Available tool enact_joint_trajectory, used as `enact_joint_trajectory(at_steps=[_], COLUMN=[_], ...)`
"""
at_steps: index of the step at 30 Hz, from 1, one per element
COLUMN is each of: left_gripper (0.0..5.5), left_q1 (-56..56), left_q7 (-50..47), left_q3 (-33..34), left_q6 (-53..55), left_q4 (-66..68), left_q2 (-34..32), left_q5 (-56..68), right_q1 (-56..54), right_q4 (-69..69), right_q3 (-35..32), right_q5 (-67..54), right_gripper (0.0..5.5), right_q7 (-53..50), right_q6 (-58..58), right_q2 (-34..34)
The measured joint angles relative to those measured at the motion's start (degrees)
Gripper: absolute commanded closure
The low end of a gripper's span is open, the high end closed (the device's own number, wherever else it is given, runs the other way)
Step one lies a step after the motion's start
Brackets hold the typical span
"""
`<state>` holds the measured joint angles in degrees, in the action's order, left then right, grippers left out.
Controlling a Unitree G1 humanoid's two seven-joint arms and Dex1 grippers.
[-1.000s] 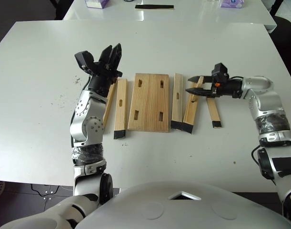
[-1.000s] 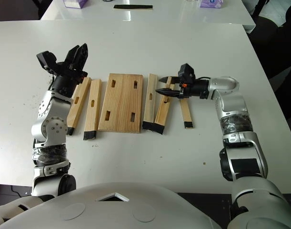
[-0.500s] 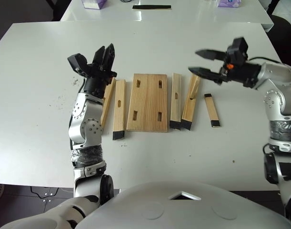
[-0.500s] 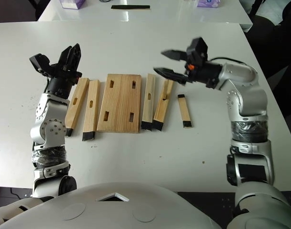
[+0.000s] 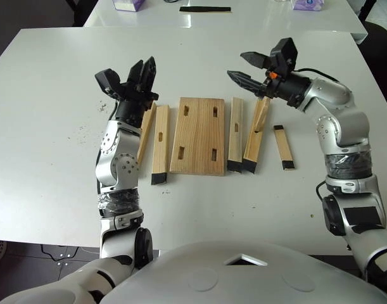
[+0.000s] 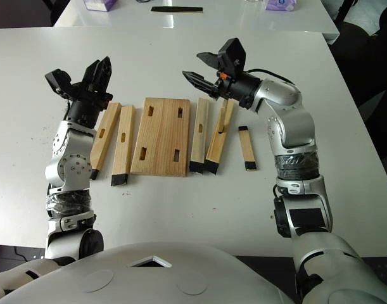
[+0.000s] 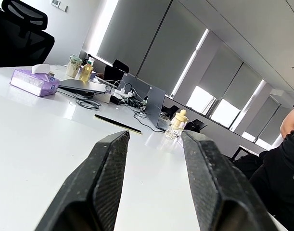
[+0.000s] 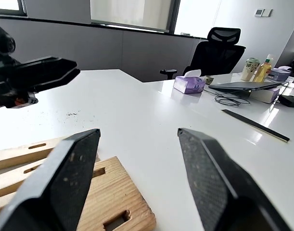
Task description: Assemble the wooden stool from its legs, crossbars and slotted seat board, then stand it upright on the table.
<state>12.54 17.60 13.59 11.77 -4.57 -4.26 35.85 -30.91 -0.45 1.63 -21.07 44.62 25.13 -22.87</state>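
Elbows bent, the left gripper (image 5: pixel 147 66) points forward and the right gripper (image 5: pixel 238 65) points leftward, flanking the seat board (image 5: pixel 197 135), both jaws apart.

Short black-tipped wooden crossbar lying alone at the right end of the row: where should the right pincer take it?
Mid-length, across its narrow width, from above. The short black-tipped wooden crossbar lies flat on the white table, with bare surface along both long sides, apart from the nearest wooden leg, so the open right pincer should fit astride.

The left end effector (image 5: pixel 126 76) hides the far end of the outermost leg (image 5: pixel 145 130) left of the seat board (image 5: pixel 197 134).
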Motion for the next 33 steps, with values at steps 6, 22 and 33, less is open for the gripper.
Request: enact_joint_trajectory(at_steps=[6,22,33], left_gripper=[3.47,3.47,3.47], left_q1=[-0.2,-1.5,-1.7], left_q7=[0.0,-0.5,-12.1], left_q3=[-0.2,0.1,2.4], left_q6=[-0.2,-0.6,4.6], left_q4=[0.0,-1.6,-12.7], left_q2=[0.4,1.3,0.4], left_q5=[0.0,-0.6,0.1], right_q1=[1.1,1.5,28.1], right_q4=[-0.4,-4.8,-36.8], right_q3=[0.9,-3.1,7.6], right_q5=[0.7,-5.2,-10.1], right_gripper=[2.53,2.53,2.53], right_q7=[0.4,-4.0,-2.6], right_q6=[-0.3,4.3,12.3], right_q2=[-0.8,0.7,-7.3])
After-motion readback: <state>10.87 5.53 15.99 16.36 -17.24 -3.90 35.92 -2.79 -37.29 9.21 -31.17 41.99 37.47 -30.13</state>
